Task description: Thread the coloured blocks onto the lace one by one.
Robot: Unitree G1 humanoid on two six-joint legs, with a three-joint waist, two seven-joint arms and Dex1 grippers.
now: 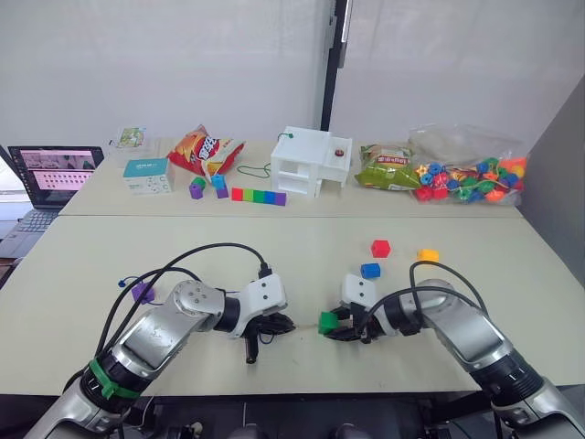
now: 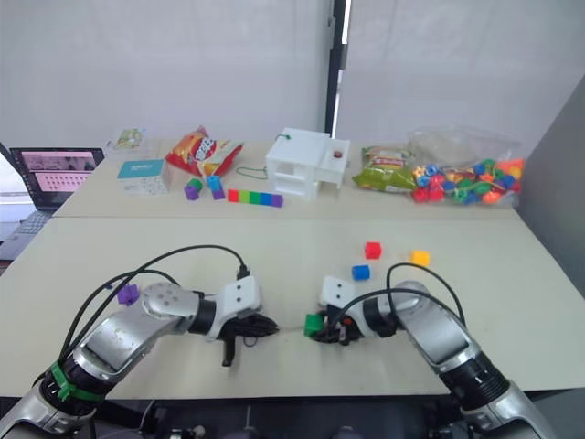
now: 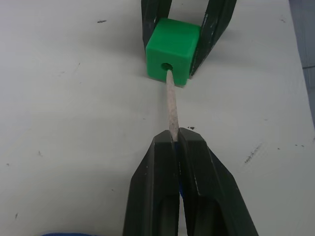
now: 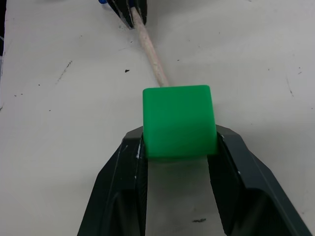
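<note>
Claws face: left claw [image 3: 175, 147] pinches lace tip [image 3: 171, 105] into right claw's [image 4: 178, 147] green block [image 4: 179, 120].

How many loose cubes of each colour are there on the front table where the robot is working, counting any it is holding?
red cube: 1
blue cube: 1
yellow cube: 1
purple cube: 1
green cube: 1, held in the right gripper, with the lace tip at its hole
Total: 5

Smooth plastic green block [image 3: 172, 49]; matt, fibrous pale lace tip [image 3: 172, 105].
</note>
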